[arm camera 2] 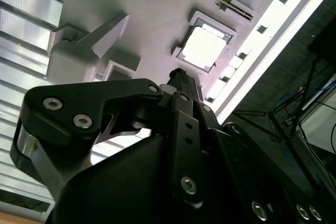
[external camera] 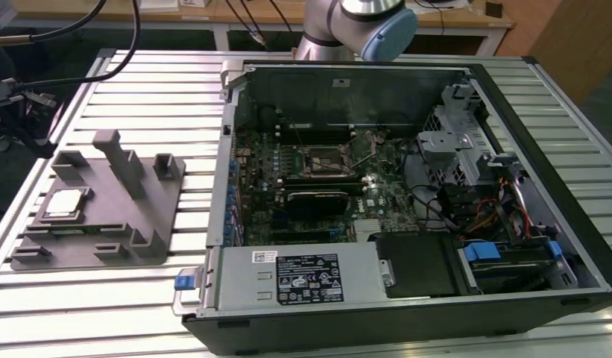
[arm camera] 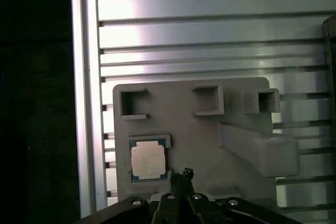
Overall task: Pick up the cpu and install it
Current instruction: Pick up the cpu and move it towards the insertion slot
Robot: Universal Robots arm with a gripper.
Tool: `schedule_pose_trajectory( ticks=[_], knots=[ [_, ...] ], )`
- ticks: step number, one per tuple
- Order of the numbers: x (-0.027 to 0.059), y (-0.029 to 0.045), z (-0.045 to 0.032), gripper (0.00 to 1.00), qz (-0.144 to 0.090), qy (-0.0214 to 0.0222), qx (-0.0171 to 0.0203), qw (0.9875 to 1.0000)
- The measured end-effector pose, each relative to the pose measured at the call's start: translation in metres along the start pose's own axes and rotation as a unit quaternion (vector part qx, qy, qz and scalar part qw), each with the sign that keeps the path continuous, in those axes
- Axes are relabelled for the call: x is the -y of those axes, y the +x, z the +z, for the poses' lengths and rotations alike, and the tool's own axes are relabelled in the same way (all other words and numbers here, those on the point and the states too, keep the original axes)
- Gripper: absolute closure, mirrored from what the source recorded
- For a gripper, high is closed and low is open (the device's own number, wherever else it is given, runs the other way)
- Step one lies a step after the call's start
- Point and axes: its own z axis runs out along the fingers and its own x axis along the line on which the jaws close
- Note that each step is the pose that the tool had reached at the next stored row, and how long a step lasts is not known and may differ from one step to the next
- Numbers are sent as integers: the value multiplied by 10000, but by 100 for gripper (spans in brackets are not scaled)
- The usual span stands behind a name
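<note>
While the cpu (external camera: pixel 65 203) lies in a grey holder (external camera: pixel 106 231) on the surface (external camera: pixel 136 89) at the exterior view's left, second wrist view, hand (arm camera 2: pixel 179 76) clenched, empty, clear of the cpu, first wrist view, hand above the holder, cpu untouched.

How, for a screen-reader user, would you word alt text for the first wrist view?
The cpu lies in a recess of a grey holder on a slatted metal table. The dark pincer is near the cpu, apart from it.
</note>
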Motion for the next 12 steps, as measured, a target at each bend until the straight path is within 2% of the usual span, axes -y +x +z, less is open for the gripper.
schedule_pose_trajectory(
  ticks=[12],
  knots=[
    [41, 80, 90, 89, 1, 0, 0, 10000]
  ],
)
